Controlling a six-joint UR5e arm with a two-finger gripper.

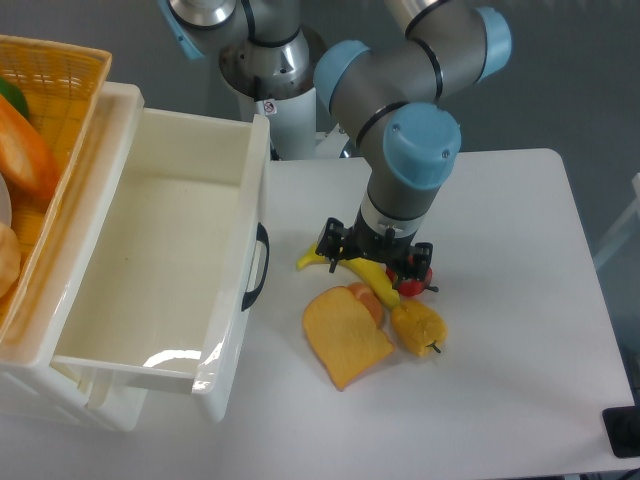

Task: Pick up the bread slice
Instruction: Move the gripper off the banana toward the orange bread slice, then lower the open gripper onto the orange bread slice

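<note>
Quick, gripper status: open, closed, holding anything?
Gripper: open, holding nothing. It is well above the banana, not on the bread slice, which lies flat on the table.

On the white table [520, 330]: one bread slice [345, 338], one banana [365, 274], one yellow pepper [420, 328], one partly hidden red item [418, 283], one white bin [160, 260], one wicker basket [60, 150], one robot arm [410, 150].

Single fixed cam, high front, facing down at table [520, 300].
</note>
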